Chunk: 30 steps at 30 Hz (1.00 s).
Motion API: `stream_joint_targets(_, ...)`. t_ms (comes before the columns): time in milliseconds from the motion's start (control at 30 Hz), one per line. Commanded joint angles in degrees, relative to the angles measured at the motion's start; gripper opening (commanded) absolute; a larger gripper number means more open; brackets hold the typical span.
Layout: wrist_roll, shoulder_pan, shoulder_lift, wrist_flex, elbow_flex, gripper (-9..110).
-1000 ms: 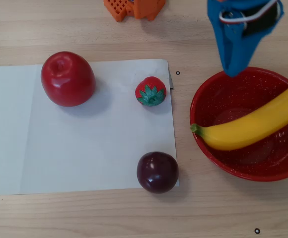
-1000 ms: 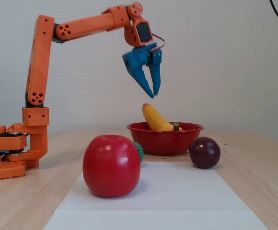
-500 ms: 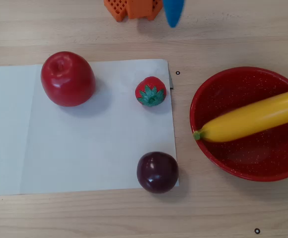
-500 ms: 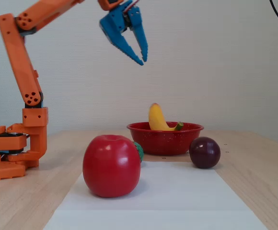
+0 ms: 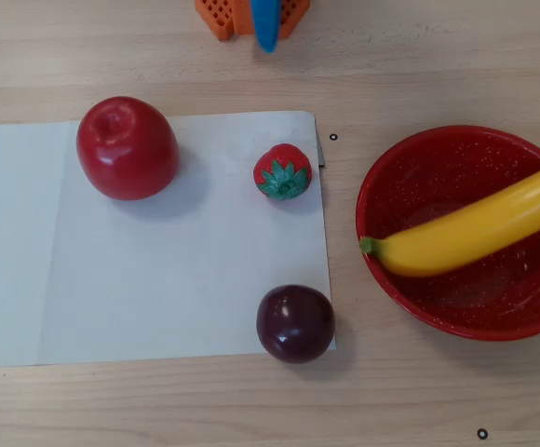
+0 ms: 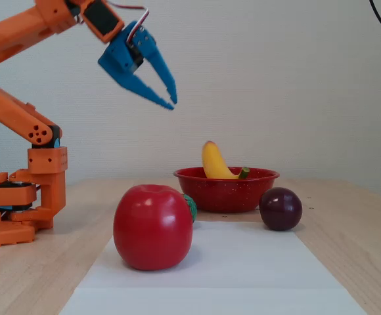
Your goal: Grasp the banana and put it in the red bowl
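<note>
In the overhead view, the banana [image 5: 479,231] lies slantwise across the red bowl [image 5: 438,307], its green stem over the bowl's left rim and its other end running past the picture's right edge. The bowl stands on the bare wood counter [image 5: 419,74], just right of a white sheet [image 5: 158,270]. On the sheet sit an apple [image 5: 127,147] at upper left, a strawberry [image 5: 282,171] near the right edge, and a dark plum [image 5: 295,323] at the sheet's lower right corner. A blue and orange part of the arm [image 5: 261,20] shows at the top edge. In the fixed view, the banana [image 6: 215,164] leans in the bowl [image 6: 226,190], one end raised above the rim. The tool [image 6: 173,102] hangs high and left of the bowl, empty, its blue fingertips almost touching. The plum [image 6: 280,209] rests just in front of the bowl, and the apple [image 6: 152,226] stands nearest, partly hiding the strawberry [image 6: 190,207].
</note>
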Motion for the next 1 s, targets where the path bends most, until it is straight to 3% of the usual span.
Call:
stream_joint_targets(0,-1.32,-2.81,6.68,-7.65,4.66,0)
stream_joint_targets(533,0.97,-3.16,35.51,-38.23,53.61,0)
stream_joint_targets(767,1.41,-1.93,40.87,-41.92,64.95,0)
stream_joint_targets(967,-1.32,-0.26,40.87,-29.97,64.95,0)
